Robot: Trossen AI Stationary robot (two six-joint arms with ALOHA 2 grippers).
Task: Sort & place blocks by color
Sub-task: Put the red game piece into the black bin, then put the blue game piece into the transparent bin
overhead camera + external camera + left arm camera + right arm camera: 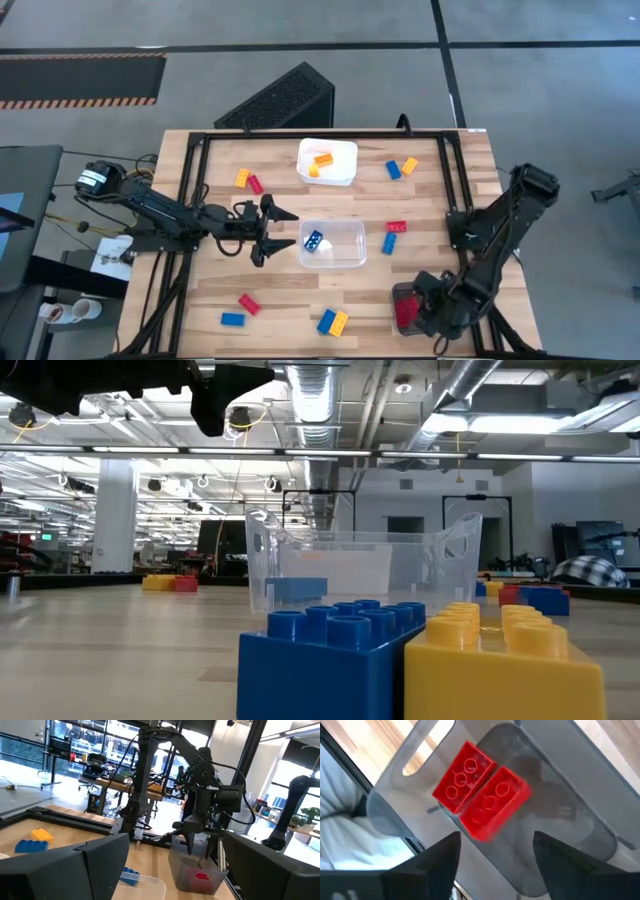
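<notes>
In the high view, the right arm covers most of the grey plastic container (405, 306) at the edge of the wooden counter (280, 300), so only a red patch shows inside it. In the right wrist view, 1 of the 2 red studded bricks (494, 804) is blurred. In the low view, the blue studded brick (330, 660) and the yellow studded brick (500, 660) are cut off by the bottom edge. They hide the lower part of the clear plastic container (360, 565). The bricks far behind are too small to count.
</notes>
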